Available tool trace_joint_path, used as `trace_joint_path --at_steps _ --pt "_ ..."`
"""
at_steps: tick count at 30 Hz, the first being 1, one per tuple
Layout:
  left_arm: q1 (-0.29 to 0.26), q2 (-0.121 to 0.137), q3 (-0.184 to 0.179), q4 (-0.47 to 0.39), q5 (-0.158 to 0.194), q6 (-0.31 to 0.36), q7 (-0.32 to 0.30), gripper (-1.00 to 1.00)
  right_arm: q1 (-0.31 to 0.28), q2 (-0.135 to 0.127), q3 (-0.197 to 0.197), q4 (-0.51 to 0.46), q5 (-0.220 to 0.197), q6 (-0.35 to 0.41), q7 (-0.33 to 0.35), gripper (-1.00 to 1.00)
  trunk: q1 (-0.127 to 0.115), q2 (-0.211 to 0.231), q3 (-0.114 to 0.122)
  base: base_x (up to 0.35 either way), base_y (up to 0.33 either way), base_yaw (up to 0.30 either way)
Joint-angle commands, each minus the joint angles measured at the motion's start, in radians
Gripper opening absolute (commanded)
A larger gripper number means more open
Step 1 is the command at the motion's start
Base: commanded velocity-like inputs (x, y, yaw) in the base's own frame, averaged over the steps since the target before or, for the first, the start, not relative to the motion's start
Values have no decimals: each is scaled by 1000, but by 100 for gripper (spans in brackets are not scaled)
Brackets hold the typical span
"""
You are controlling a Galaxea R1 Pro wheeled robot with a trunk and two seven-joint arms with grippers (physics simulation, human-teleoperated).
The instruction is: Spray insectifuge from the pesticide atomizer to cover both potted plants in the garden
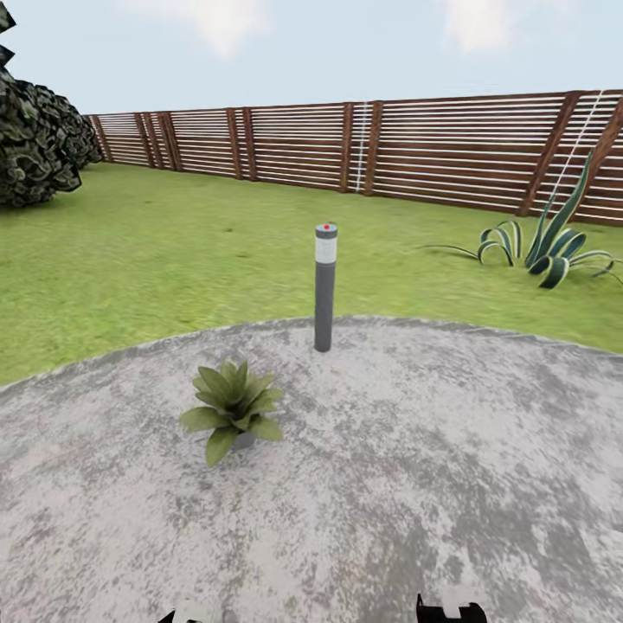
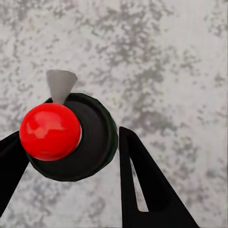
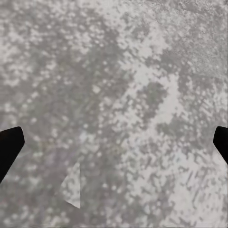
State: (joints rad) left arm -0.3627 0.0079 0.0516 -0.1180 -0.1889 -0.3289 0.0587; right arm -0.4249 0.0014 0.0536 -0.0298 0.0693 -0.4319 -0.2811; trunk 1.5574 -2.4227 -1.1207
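Head view: mottled grey paving (image 1: 450, 484), lawn (image 1: 156, 260), slat fence (image 1: 433, 143).

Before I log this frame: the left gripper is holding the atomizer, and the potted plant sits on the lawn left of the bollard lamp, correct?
Not quite: in the head view the potted plant sits on the grey paving, not the lawn. The rest holds: left gripper, atomizer, bollard lamp.

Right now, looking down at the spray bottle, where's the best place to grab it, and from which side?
Grab the spray bottle by its round body just under the black head, coming from the sides with one finger on each side. The left gripper has its fingers placed that way now. The bottle is round, so flat fingers probably pinch it evenly, and the red tip on top is left uncovered.
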Motion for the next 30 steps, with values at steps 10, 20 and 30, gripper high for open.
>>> trace_joint_path --at_steps 10,20,30 --pt "-1 0 5 1 -10 -4 4 -100 0 0 5 1 7 1 -9 100 0 0 -1 224 -79 279" --pt "-1 0 5 1 -10 -4 4 -100 0 -1 5 0 7 1 -10 100 0 0 -1 12 -3 279" --pt "-3 -2 -7 -13 -20 4 -10 -100 -1 -10 7 -6 10 1 -5 100 0 0 -1 0 0 119"
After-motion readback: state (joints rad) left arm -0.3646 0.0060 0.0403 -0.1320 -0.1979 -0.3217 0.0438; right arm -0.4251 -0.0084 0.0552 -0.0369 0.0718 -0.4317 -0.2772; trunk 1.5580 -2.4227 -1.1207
